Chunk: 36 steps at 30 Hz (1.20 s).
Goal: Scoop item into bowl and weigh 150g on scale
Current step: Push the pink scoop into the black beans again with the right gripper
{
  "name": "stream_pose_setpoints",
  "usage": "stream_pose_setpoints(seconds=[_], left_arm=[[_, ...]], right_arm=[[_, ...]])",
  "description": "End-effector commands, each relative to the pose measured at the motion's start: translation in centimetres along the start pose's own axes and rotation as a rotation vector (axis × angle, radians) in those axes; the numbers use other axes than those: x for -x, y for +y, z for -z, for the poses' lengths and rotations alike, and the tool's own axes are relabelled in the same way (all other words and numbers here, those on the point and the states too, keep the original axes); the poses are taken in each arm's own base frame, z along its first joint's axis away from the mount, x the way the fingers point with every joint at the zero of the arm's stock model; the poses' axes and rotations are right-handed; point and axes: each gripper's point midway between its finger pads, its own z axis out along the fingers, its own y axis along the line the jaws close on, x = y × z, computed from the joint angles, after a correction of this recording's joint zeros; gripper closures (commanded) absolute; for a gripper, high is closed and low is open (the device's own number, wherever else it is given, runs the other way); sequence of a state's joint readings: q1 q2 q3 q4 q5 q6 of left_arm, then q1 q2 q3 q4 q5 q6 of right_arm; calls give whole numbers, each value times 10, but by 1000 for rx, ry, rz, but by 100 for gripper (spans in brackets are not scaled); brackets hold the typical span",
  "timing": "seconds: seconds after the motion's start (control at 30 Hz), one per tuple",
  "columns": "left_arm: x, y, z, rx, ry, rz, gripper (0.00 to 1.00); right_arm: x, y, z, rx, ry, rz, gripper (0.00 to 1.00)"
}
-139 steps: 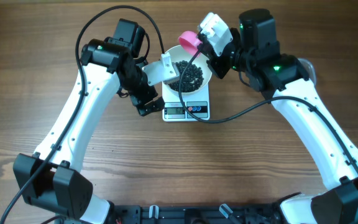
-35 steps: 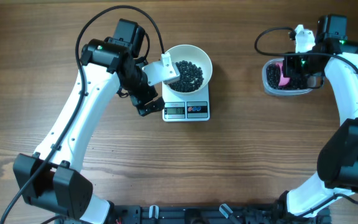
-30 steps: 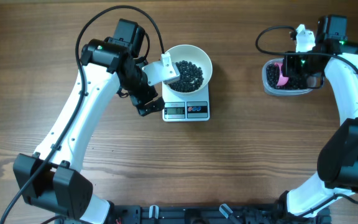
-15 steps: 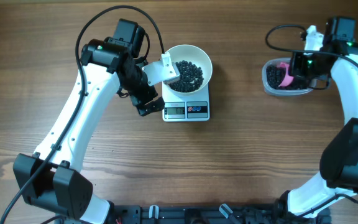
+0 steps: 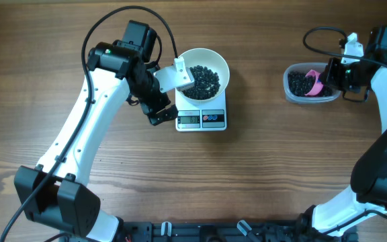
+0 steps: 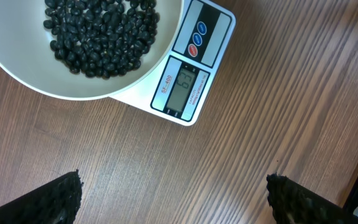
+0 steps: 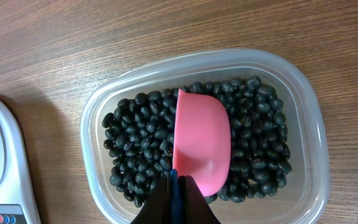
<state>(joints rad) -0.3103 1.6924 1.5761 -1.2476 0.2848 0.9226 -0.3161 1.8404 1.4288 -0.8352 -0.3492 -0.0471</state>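
Observation:
The white bowl (image 5: 219, 69) sits on the scale (image 5: 202, 118) and holds a heap of black beans, the item (image 5: 205, 81). My left gripper (image 5: 157, 111) stands open just left of the scale. In its wrist view the fingers (image 6: 58, 200) straddle bare wood, with the bowl (image 6: 135, 81), the item (image 6: 101, 28) and the scale (image 6: 185, 87) ahead. My right gripper (image 7: 174, 182) is shut on the blue handle of a pink scoop (image 7: 201, 146). The scoop dips into more beans (image 7: 135, 143) in a clear tub (image 7: 312, 118). From overhead that right gripper (image 5: 334, 75) is over the tub's right end.
The clear plastic tub (image 5: 289, 91) stands at the far right of the wooden table, well apart from the scale. A corner of the scale (image 7: 8, 168) shows at the left edge of the right wrist view. Black cables arc behind both arms.
My right gripper has carried the pink scoop rightward from the bowl to the tub. The left arm, bowl and scale have not moved.

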Motion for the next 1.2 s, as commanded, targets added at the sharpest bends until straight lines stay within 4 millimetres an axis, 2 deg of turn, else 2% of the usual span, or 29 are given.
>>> stream_pose_setpoints(seconds=[0.0, 0.07, 0.2, 0.3, 0.37, 0.63, 0.8, 0.93, 1.03, 1.17], left_arm=[[-3, 1, -5, -12, 9, -3, 0], [-3, 1, -5, -12, 9, -3, 0], [-3, 1, -5, -12, 9, -3, 0], [-3, 1, -5, -12, 9, -3, 0], [-3, 1, -5, -12, 9, -3, 0], [-3, 1, -5, -12, 9, -3, 0], [-3, 1, -5, -12, 9, -3, 0], [-3, 1, -5, -12, 9, -3, 0], [-3, 1, -5, -12, 9, -3, 0], [-3, 1, -5, -12, 9, -3, 0]], right_arm=[[-12, 13, -15, 95, 37, -8, 96], [-7, 18, -14, 127, 16, -2, 96], [-6, 16, -14, 113, 13, 2, 96], [-18, -8, -16, -24, 58, -11, 96], [-21, -14, -17, -58, 69, -12, 96], [-12, 3, -18, 43, 28, -1, 96], [-2, 2, -18, 41, -10, 30, 96], [-18, 3, -18, 45, 51, 13, 96], [-21, 3, -18, 46, 65, 7, 96], [-8, 2, -18, 41, 11, 31, 96]])
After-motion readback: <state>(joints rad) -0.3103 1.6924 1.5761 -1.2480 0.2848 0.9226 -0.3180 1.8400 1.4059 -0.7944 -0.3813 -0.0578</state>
